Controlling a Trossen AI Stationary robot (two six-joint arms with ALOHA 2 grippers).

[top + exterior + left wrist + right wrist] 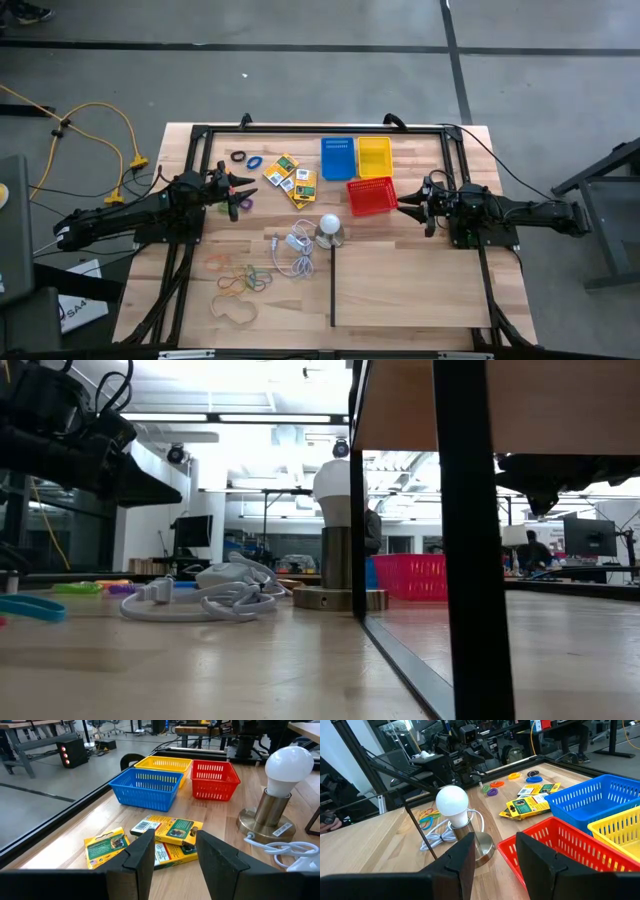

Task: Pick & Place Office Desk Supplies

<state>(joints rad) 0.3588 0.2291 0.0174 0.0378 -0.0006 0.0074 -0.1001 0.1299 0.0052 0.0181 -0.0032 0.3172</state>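
The yellow-and-green packets (291,176) lie in a loose cluster on the wooden table (420,280), just beside the blue basket (337,157), on the side away from the yellow basket (374,155). Farther out from the blue basket, beyond the packets, sit the little coloured rings (246,159). The rubber bands (243,278) are scattered well away from the blue basket, past the coiled white cord (292,250). The white bulb (330,226) stands upright on its silvery base, near the red basket (371,196), which sits just next to the blue and yellow ones.

The left gripper (240,195) hovers on the packets' far side from the blue basket, fingers (140,857) parted, nothing between them; its wrist view looks straight over the packets. The right gripper (409,205) waits just beside the red basket, on the side away from the blue one, jaws likewise apart and empty.
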